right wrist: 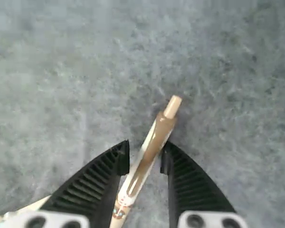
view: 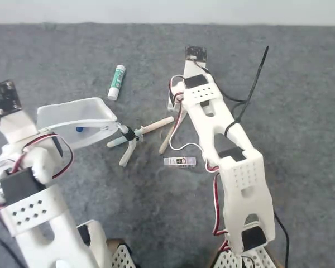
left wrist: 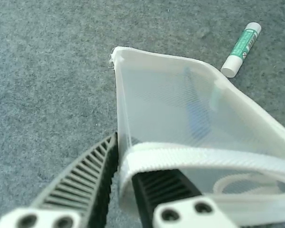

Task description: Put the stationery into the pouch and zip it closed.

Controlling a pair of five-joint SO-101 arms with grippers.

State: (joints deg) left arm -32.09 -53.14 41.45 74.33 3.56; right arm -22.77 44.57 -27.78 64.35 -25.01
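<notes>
Left jaws, in the high view, were pressed onto the rim of the white mesh pouch (view: 72,118) and held it up off the grey worktop (view: 290,78), with its mouth open toward the middle. The left arm (view: 30,190) rose from the near left corner and bent over toward the pouch. A blue item (view: 79,129) showed inside the pouch. The right arm (view: 229,151) stretched long from the near edge toward the far side. Its wrist was tipped down, and the right jaws were over the far end of a beige pen (view: 166,140) lying on the worktop. A small cluster of other pens (view: 128,139) lay near the pouch's mouth. A small flat labelled piece (view: 180,161) lay just beside the right arm. A green-and-white glue stick (view: 116,82) lay farther off, apart from the rest.

In the left wrist view, the left jaws clamped the pouch's (left wrist: 180,95) woven edge band between them. The blue item (left wrist: 197,116) showed dimly through the mesh. The glue stick (left wrist: 241,50) lay on the worktop beyond the pouch, not touching it.

In the right wrist view, the right jaws stood slightly spread, one on each side of the beige pen (right wrist: 149,147), with a narrow gap on either side. The pen's button end reached past the fingertips over the worktop (right wrist: 61,71).
</notes>
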